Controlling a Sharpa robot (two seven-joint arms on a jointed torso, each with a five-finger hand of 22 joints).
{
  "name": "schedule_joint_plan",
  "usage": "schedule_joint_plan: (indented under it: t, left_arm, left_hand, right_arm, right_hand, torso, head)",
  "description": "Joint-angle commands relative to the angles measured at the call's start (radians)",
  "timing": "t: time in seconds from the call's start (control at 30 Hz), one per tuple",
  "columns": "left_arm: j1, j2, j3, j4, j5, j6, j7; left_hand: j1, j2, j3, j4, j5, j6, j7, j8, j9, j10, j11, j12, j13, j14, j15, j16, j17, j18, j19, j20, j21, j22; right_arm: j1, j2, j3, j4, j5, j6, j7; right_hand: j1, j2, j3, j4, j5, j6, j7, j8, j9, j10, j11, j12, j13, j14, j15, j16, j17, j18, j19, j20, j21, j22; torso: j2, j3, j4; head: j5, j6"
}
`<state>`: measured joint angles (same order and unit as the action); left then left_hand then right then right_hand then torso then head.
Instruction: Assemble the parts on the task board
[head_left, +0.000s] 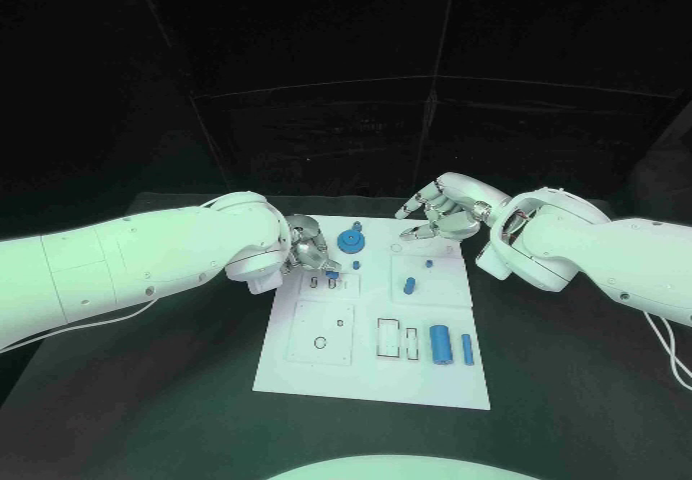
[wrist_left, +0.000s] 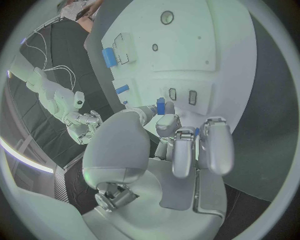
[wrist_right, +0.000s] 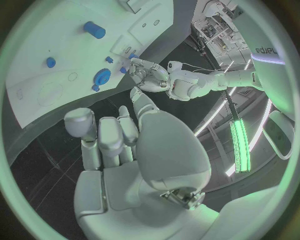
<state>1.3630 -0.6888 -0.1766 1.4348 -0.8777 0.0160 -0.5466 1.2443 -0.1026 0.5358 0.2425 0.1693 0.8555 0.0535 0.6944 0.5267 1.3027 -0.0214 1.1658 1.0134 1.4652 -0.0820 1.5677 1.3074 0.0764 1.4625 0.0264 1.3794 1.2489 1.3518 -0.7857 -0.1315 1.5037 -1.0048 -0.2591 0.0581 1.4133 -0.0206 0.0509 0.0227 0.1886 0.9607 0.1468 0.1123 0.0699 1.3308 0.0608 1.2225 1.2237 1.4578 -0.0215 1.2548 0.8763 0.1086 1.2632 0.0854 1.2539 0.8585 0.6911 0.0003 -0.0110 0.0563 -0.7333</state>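
Left wrist view: left hand (wrist_left: 181, 145) fingers pinch small blue part (wrist_left: 160, 106), seemingly; right hand (head_left: 440, 213) fingers spread, empty.

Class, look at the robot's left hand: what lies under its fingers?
A small blue part is pinched at the fingertips of the left hand, above the white task board near two small slots. The hand covers the board directly below.

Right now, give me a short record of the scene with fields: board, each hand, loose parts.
board: white task board lying flat on the black table
left hand: left hand at the board's far left edge, pinching a small blue part
right hand: right hand above the board's far right corner, fingers spread, holding nothing
loose parts: two blue cylinders lying side by side near the board's right edge
standing part: blue round part at the far edge
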Motion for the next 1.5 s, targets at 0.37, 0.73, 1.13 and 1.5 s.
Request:
schedule_joint_plan:
  t: [0.37, 0.73, 1.13, 1.5]
  left_arm:
    - [-0.032, 0.000, 0.000, 0.001, -0.107, -0.063, 0.008]
    - [-0.045, 0.009, -0.001, -0.002, -0.122, -0.050, -0.004]
    - [-0.046, 0.003, -0.001, 0.004, -0.123, -0.012, -0.021]
    - [-0.046, -0.007, -0.001, 0.009, -0.125, -0.007, -0.037]
  left_hand:
    - [-0.013, 0.001, 0.131, -0.125, -0.005, -0.003, -0.002, 0.007, 0.005, 0.006, -0.002, -0.002, -0.003, 0.106, -0.002, 0.003, 0.263, -0.010, -0.002, -0.002, -0.003, 0.000]
    - [-0.017, 0.000, 0.133, -0.127, -0.008, -0.003, -0.003, 0.007, 0.006, 0.005, -0.003, -0.004, -0.006, 0.106, -0.002, 0.003, 0.263, -0.010, -0.002, -0.002, -0.005, -0.001]
    - [-0.018, -0.001, 0.135, -0.130, -0.011, -0.004, -0.003, 0.008, 0.007, 0.004, -0.003, -0.005, -0.008, 0.106, -0.002, 0.003, 0.263, -0.010, -0.001, -0.002, -0.003, 0.001]
    - [-0.019, 0.000, 0.141, -0.135, -0.012, -0.003, -0.004, 0.010, 0.009, 0.005, -0.004, -0.005, -0.007, 0.106, -0.003, 0.003, 0.263, -0.011, -0.001, -0.002, -0.003, 0.003]
  right_arm:
    - [0.002, -0.002, 0.000, 0.001, -0.002, 0.008, 0.004]
    - [0.002, -0.002, 0.000, 0.002, -0.002, 0.012, 0.005]
    - [0.002, -0.002, 0.000, 0.001, -0.003, 0.014, 0.005]
    - [0.002, -0.001, 0.000, 0.001, -0.008, 0.020, 0.005]
  right_hand:
    - [-0.008, 0.001, -0.004, 0.003, 0.003, -0.005, 0.004, -0.003, -0.001, -0.004, -0.001, 0.001, 0.000, -0.004, 0.000, -0.005, 0.000, 0.020, -0.005, 0.000, -0.006, 0.000]
    - [-0.008, 0.001, -0.004, 0.003, 0.003, -0.005, 0.004, -0.003, -0.001, -0.004, -0.001, 0.001, 0.000, -0.004, 0.000, -0.005, 0.000, 0.020, -0.005, 0.000, -0.006, 0.000]
    - [-0.009, 0.001, -0.004, 0.003, 0.005, -0.005, 0.004, -0.003, -0.001, -0.004, -0.002, 0.001, 0.000, -0.004, 0.000, -0.005, 0.001, 0.020, -0.004, 0.000, -0.006, 0.000]
    - [-0.008, -0.001, -0.004, 0.002, 0.005, -0.005, 0.003, -0.004, -0.001, -0.004, -0.002, 0.000, -0.001, -0.003, 0.000, -0.006, -0.001, 0.020, -0.004, 0.000, -0.007, 0.000]
  torso:
    - [0.001, 0.0000, -0.0042]
    - [0.001, 0.0002, -0.0024]
    - [0.000, -0.0004, -0.0031]
    - [0.001, 0.0002, -0.0034]
  head:
    - [0.008, -0.005]
    - [0.008, -0.009]
    - [0.009, -0.012]
    - [0.008, -0.014]
